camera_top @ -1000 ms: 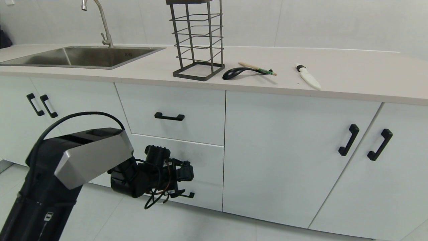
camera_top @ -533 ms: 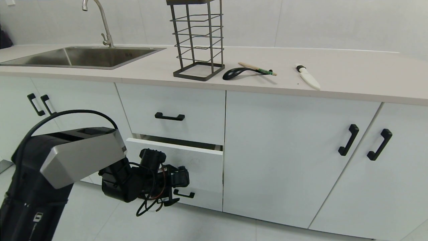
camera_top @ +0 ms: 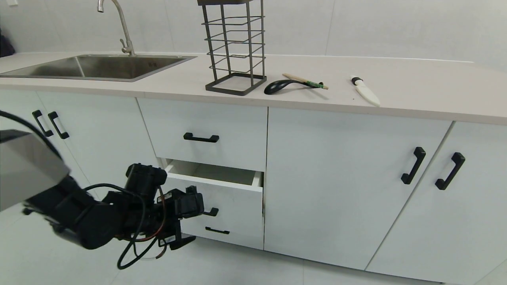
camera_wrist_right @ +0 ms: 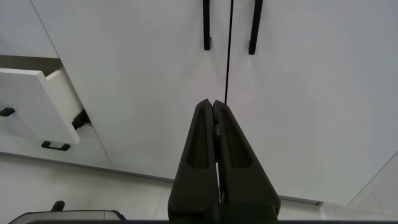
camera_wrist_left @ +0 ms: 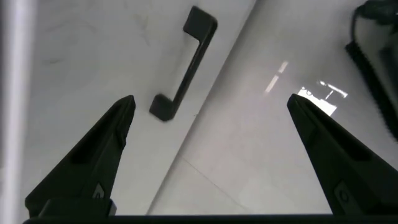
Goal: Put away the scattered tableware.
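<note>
Tableware lies scattered on the worktop [camera_top: 416,83], to the right of a wire rack [camera_top: 235,47]: a black spoon [camera_top: 277,86], chopsticks [camera_top: 305,80] and a white knife [camera_top: 365,92]. We see the spoon just beside the rack's base, its bowl toward the rack. The chopsticks lie slanted behind it and meet the end of its stem; whether they rest on it we cannot tell. The knife lies apart from both, farther right, with a black band near one end. A sink [camera_top: 95,65] with a tap [camera_top: 119,23] is set into the worktop left of the rack.

Below the rack, under a shut top drawer, a drawer [camera_top: 237,202] stands partly open, its inside white. Our left hand [camera_wrist_left: 209,109] is low, just in front of that drawer's face, its fingers spread wide. In the left wrist view a black handle [camera_wrist_left: 185,65] shows between the fingers and touches neither. Our right hand [camera_wrist_right: 214,109] has its fingers pressed together. It points at a pair of cabinet doors [camera_wrist_right: 155,62] with two black door handles [camera_wrist_right: 206,25] side by side, and the open drawer shows off to one side of them.
</note>
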### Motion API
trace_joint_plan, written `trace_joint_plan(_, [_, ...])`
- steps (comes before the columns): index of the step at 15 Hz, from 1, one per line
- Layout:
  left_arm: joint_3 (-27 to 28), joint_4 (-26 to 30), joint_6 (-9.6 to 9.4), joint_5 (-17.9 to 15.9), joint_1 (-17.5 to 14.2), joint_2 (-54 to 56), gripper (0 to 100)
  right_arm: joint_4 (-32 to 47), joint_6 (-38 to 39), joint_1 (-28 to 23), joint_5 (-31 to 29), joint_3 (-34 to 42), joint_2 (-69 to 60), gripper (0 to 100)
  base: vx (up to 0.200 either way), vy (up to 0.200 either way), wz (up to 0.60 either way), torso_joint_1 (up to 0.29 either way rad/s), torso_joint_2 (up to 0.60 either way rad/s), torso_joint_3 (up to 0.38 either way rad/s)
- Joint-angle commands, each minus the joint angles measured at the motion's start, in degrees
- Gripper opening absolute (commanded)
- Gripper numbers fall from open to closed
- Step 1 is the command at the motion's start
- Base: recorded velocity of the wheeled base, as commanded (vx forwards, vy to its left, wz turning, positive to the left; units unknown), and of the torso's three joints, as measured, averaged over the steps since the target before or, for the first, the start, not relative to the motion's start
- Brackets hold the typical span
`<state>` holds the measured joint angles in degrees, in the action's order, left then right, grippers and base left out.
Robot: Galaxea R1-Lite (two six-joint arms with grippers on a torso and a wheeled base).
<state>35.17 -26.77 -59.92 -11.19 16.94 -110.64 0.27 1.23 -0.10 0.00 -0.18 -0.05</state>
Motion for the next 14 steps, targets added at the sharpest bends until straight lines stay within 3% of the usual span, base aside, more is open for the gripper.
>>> trace_joint_plan(1, [-5.3, 11.5, 6.22, -2.0, 4.8, 24.1, 100, 0.0, 0.0, 0.0, 0.0, 0.0, 0.0, 0, 0.000, 0.000, 0.00, 0.000, 0.00, 0.000])
trace_joint_plan(5, [0.6, 10.6, 5.86, -5.2, 2.2, 18.0, 100, 0.0, 0.0, 0.0, 0.0, 0.0, 0.0, 0, 0.000, 0.000, 0.00, 0.000, 0.00, 0.000])
trace_joint_plan(7, [4.3, 7.0, 4.55, -7.3, 1.9, 10.9, 100, 0.0, 0.0, 0.0, 0.0, 0.0, 0.0, 0, 0.000, 0.000, 0.00, 0.000, 0.00, 0.000])
trace_joint_plan(9, [7.8, 3.8, 0.85, -7.8, 1.8, 3.9, 100, 0.0, 0.0, 0.0, 0.0, 0.0, 0.0, 0, 0.000, 0.000, 0.00, 0.000, 0.00, 0.000])
trace_joint_plan(10, [10.3, 3.7, -3.28, -7.9, 1.6, -0.4, 100, 0.0, 0.0, 0.0, 0.0, 0.0, 0.0, 0, 0.000, 0.000, 0.00, 0.000, 0.00, 0.000])
trace_joint_plan(12, [14.0, 3.5, -7.41, -7.7, 0.8, -5.7, 100, 0.0, 0.0, 0.0, 0.0, 0.0, 0.0, 0, 0.000, 0.000, 0.00, 0.000, 0.00, 0.000])
trace_joint_plan(14, [16.9, 3.5, -8.90, -7.3, -0.1, -8.5, 100, 0.0, 0.0, 0.0, 0.0, 0.0, 0.0, 0, 0.000, 0.000, 0.00, 0.000, 0.00, 0.000])
